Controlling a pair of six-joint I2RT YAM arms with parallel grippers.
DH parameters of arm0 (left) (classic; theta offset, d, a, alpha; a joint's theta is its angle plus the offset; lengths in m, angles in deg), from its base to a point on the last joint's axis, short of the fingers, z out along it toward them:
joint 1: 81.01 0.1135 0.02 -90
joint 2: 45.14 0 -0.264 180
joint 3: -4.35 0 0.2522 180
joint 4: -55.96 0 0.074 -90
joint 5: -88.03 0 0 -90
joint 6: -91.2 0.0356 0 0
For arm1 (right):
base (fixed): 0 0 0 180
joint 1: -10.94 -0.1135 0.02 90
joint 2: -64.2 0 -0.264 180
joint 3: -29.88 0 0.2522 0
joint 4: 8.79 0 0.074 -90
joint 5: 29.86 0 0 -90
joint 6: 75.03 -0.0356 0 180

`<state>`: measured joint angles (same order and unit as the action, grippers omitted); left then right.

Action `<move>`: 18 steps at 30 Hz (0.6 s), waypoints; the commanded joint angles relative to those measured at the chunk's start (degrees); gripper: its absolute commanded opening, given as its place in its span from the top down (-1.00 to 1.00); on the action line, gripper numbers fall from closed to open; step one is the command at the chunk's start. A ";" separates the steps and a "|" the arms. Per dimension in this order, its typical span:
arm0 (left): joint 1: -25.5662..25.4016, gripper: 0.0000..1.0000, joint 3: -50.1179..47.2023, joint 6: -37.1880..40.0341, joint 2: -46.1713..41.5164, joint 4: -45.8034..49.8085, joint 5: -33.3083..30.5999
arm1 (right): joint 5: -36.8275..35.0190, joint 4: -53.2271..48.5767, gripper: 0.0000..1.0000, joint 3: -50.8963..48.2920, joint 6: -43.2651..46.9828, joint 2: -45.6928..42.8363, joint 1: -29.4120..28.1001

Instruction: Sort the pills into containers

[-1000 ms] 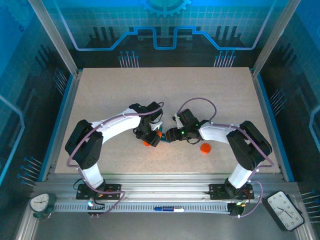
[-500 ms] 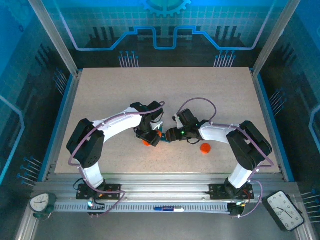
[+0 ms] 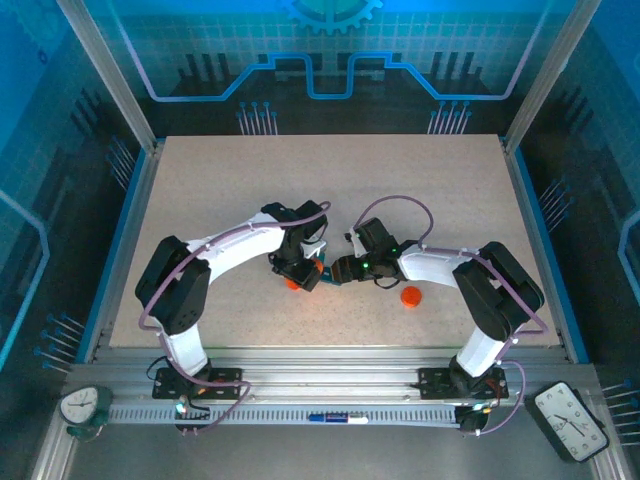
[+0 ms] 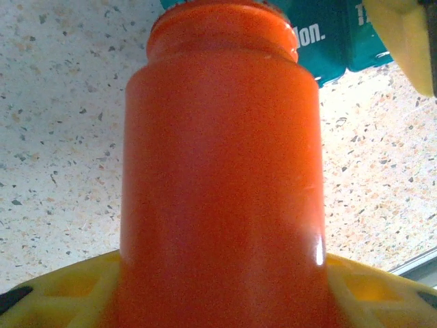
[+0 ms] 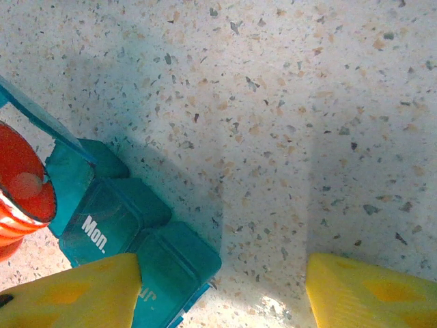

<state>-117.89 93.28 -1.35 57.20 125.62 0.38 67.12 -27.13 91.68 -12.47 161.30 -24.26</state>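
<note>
Left tool (image 3: 299, 272) is clamped on the orange bottle (image 4: 218, 178), just left of centre in the overhead frame. In the left wrist view the bottle body sits between the two yellow fingers (image 4: 61, 290) at the bottom edge, neck pointing up-frame. The bottle is uncapped, with its rim right at the edge of the teal pill box (image 5: 130, 236), which shows at the top right there.

Right tool (image 5: 222, 287) has its jaws apart, wide. In the right wrist view the pill box lies on the surface (image 3: 250, 180) at lower left. Its near end is against the left-of-frame finger and partly covered by it. The other finger, at lower right, is well apart from the box, with bare surface between them, so this tool has no grip on the box.

"Mon." reads on one compartment. The label on the next one is half hidden by the finger and not legible. A thin translucent teal lid (image 5: 41, 116) stands raised at the far end of the box, near the left edge of the frame, just above the bottle mouth. Something pale and round sits inside the mouth; I can't tell what it is.

In the overhead frame the box is a small teal patch between the two tools, at centre. An orange cap (image 3: 411, 296) lies on the surface right of centre, just below the right forearm, apart from the bottle and box.
</note>
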 commanded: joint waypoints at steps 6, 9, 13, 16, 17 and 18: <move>0.74 1.00 2.84 1.67 1.45 2.58 -0.42 | 0.03 -2.97 -0.33 -2.28 -0.42 3.43 -0.75; 0.68 1.00 3.32 1.97 1.81 3.11 -0.41 | 0.12 -2.89 -0.32 -2.31 -0.42 3.45 -0.75; 0.67 1.00 3.93 2.45 2.29 3.83 -0.67 | 0.14 -2.80 -0.32 -2.41 -0.53 3.49 -0.75; 0.69 1.00 4.42 2.71 2.51 4.34 -0.76 | 0.09 -2.83 -0.32 -2.49 -0.51 3.53 -0.75; 0.72 1.00 4.45 2.73 2.64 4.41 -0.77 | 0.14 -2.74 -0.32 -2.50 -0.51 3.49 -0.75; 0.72 1.00 4.54 2.77 2.68 4.50 -0.72 | 0.14 -2.76 -0.32 -2.50 -0.52 3.53 -0.75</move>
<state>-117.59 95.95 0.14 59.15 127.57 0.31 67.28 -26.94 91.59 -12.45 161.30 -24.26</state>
